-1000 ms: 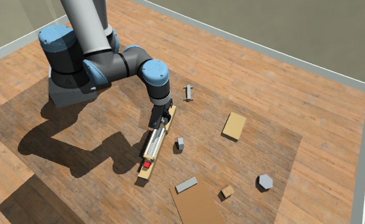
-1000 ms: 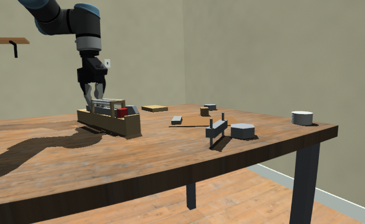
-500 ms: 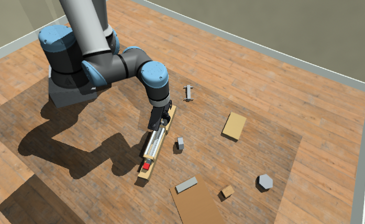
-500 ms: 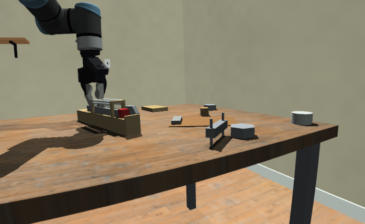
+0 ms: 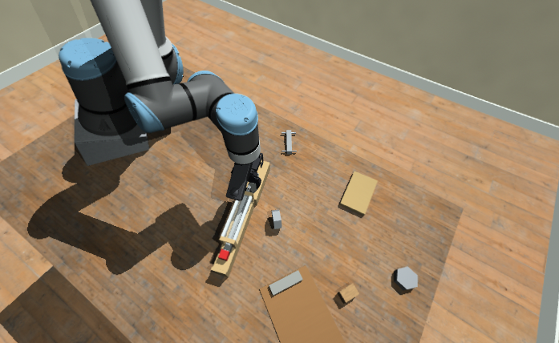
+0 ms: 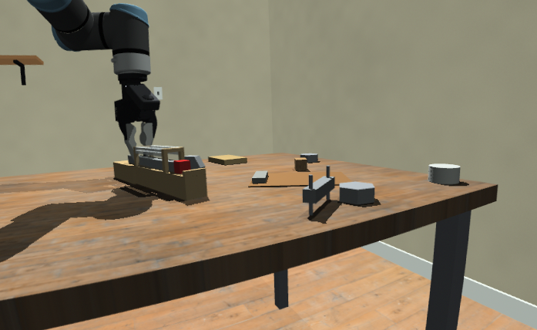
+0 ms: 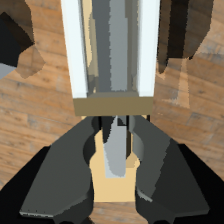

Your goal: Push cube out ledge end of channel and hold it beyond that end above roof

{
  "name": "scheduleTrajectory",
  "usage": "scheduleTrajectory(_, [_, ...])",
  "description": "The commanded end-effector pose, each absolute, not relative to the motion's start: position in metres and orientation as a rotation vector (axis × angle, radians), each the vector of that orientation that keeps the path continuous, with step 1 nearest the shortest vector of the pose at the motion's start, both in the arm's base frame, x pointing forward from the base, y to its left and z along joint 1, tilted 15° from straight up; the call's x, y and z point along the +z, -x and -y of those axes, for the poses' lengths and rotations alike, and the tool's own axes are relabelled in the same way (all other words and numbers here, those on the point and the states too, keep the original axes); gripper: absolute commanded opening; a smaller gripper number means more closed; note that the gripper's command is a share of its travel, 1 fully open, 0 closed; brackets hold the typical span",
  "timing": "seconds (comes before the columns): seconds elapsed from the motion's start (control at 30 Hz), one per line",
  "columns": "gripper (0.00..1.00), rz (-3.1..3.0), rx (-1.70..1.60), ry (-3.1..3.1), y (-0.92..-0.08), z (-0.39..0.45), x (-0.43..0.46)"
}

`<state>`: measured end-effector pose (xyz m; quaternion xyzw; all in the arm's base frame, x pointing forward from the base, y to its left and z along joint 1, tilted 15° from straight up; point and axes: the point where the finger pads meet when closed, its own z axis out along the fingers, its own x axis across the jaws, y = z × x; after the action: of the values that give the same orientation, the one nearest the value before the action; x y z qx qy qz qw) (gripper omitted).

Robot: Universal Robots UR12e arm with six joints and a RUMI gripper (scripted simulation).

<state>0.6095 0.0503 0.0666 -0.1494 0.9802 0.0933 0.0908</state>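
The red cube sits on the short ledge just beyond the roofed part of the channel, inside the raised lip. The channel has a pale wood base and a roof of white rails. My gripper is shut on a long grey bar, over the opposite ledge, close outside the roof's end. The bar runs under the roof, and its far end shows behind the cube. Whether bar and cube touch is too small to tell.
A grey block stands beside the channel. A yellow box, a brown board bearing a grey slab, a wooden block and a hexagonal block lie farther off. A pinned bar lies behind my gripper.
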Motion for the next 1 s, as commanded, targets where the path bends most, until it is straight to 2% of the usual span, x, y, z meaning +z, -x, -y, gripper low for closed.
scheduleTrajectory(0.0, [0.00, -2.912, 0.276, 0.444, -0.6101, -0.0500, 0.0673])
scheduleTrajectory(0.63, [0.00, -2.912, 0.276, 0.444, -0.6101, -0.0500, 0.0673])
scheduleTrajectory(0.67, [0.22, -2.912, 0.276, 0.444, -0.6101, -0.0500, 0.0673])
scheduleTrajectory(0.97, [0.22, -2.912, 0.276, 0.444, -0.6101, -0.0500, 0.0673])
